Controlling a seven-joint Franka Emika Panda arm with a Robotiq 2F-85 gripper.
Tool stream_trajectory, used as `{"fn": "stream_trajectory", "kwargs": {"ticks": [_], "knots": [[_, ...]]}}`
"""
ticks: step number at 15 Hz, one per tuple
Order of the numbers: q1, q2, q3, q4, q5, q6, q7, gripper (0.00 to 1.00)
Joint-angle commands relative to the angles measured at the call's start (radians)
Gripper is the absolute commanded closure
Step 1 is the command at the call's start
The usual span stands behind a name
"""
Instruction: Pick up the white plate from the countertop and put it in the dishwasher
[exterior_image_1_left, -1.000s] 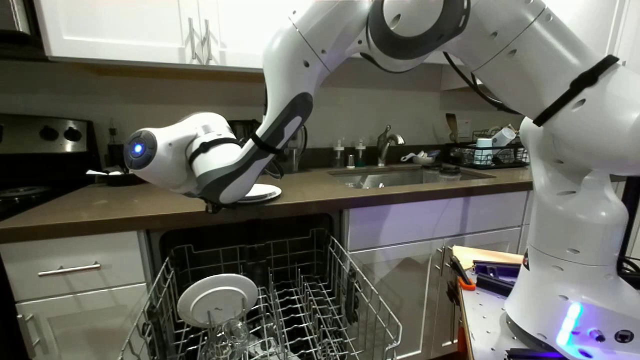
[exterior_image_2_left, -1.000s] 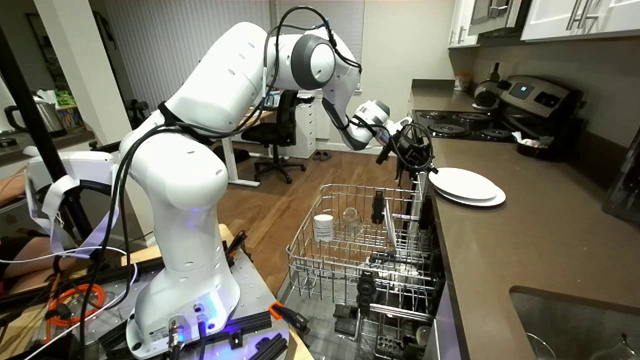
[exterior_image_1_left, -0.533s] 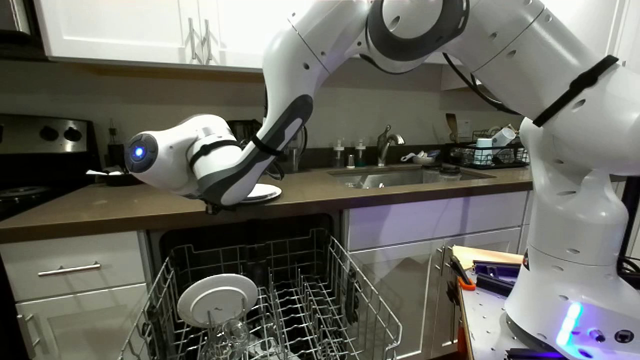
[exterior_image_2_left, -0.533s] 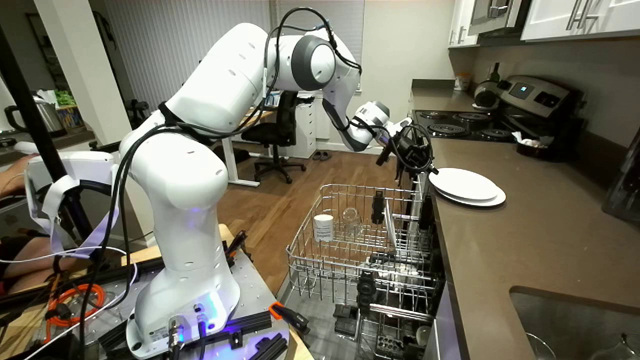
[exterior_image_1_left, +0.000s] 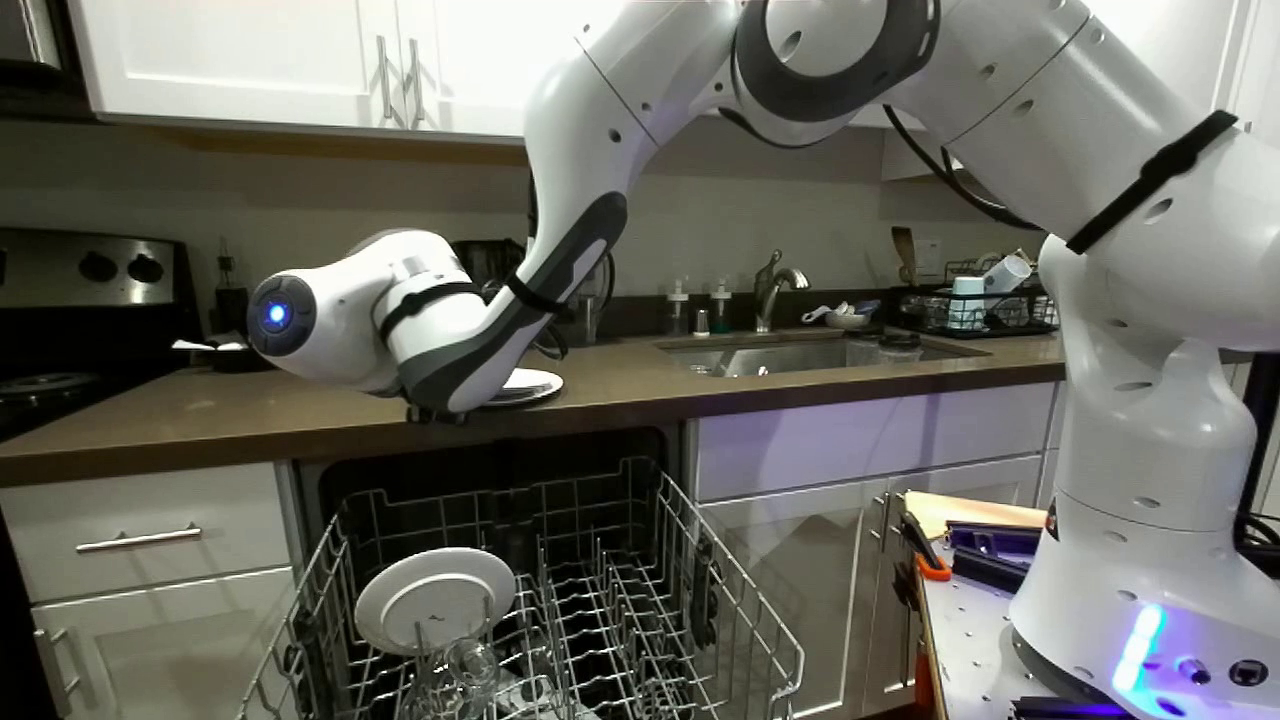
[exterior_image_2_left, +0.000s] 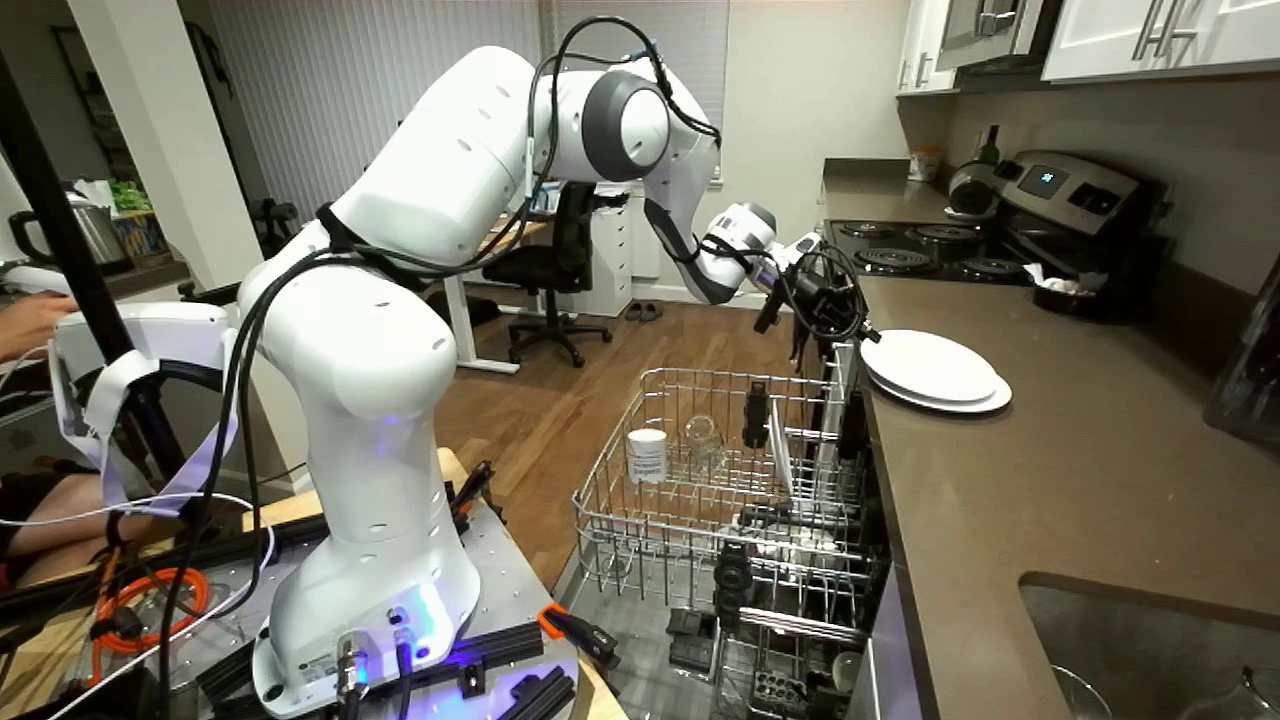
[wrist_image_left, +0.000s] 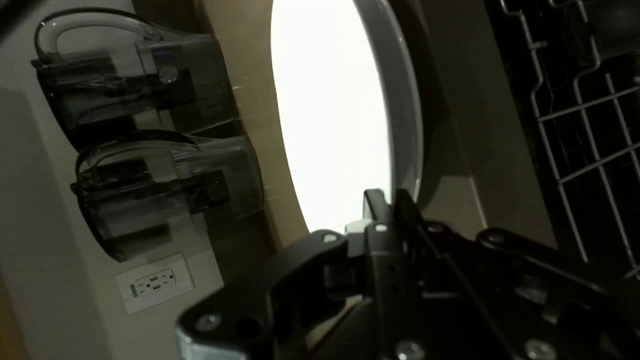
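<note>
The white plate (exterior_image_2_left: 925, 365) is the upper of two stacked white plates on the dark brown countertop (exterior_image_2_left: 1080, 460). It also shows in an exterior view (exterior_image_1_left: 535, 380), partly behind the arm, and bright in the wrist view (wrist_image_left: 330, 110). My gripper (wrist_image_left: 392, 202) has its fingertips closed together on the plate's near rim, one on each side. In an exterior view the gripper (exterior_image_2_left: 868, 336) is at the plate's edge by the counter's front. The plate's gripped side is slightly lifted off the plate below. The dishwasher (exterior_image_1_left: 620, 620) is open below the counter with its wire rack out.
A smaller ringed white dish (exterior_image_1_left: 435, 600) leans in the rack, with a clear glass (exterior_image_2_left: 704, 440) and a white cup (exterior_image_2_left: 646, 456). The lower plate (exterior_image_2_left: 985, 402) lies on the counter. Clear pitchers (wrist_image_left: 165, 180) stand behind. The sink (exterior_image_2_left: 1150, 640) is further along the counter.
My gripper has shifted slightly up and toward the counter. The upper plate's gripped edge has risen a little and its gap to the lower plate is wider.
</note>
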Motion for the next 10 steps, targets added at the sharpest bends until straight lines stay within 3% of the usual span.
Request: {"fn": "stream_trajectory", "kwargs": {"ticks": [1, 10], "knots": [[0.022, -0.037, -0.004, -0.045, -0.025, -0.059, 0.066, 0.93], [0.046, -0.063, 0.015, -0.095, -0.031, -0.170, 0.124, 0.93]]}}
